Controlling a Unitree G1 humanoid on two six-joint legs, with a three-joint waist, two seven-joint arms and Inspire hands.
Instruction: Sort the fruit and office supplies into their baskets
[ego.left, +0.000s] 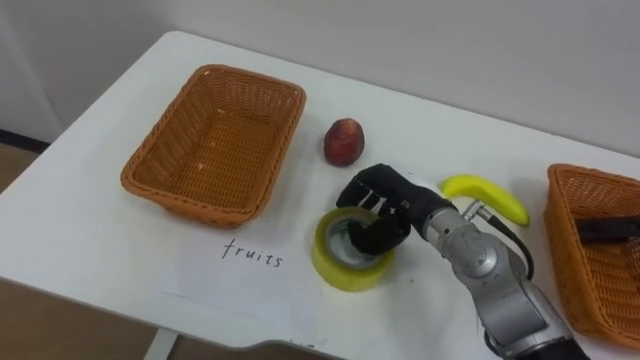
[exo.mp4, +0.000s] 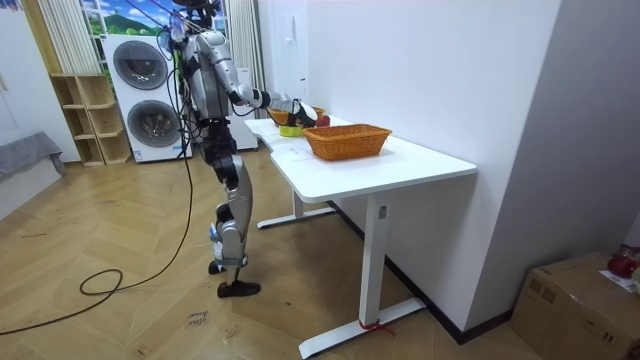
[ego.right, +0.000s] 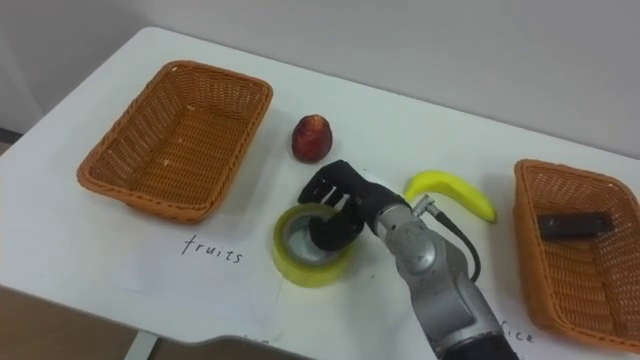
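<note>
A yellow tape roll (ego.left: 352, 277) (ego.right: 297, 268) lies flat on the white table (ego.left: 100, 240), just right of the paper label "fruits" (ego.left: 253, 255). My right hand (ego.left: 388, 203) (ego.right: 347, 198) rests on the roll, fingers curled over its far rim and the thumb down inside its hole. A red peach (ego.left: 344, 141) (ego.right: 312, 137) sits behind the hand. To the hand's right lies a yellow banana (ego.left: 487, 195) (ego.right: 452, 192). An empty wicker basket (ego.left: 190, 205) (ego.right: 150, 200) stands at the left. A second wicker basket (ego.left: 560, 230) (ego.right: 527, 222) at the right holds a dark flat object (ego.left: 607, 230) (ego.right: 572, 224).
In the room view I stand at the long side of the white table (exo.mp4: 400, 165), my right arm stretched over it. The table runs along a wall. A washing machine (exo.mp4: 140, 65) and shelves stand behind me. A cardboard box (exo.mp4: 585, 300) sits on the floor at the room view's right.
</note>
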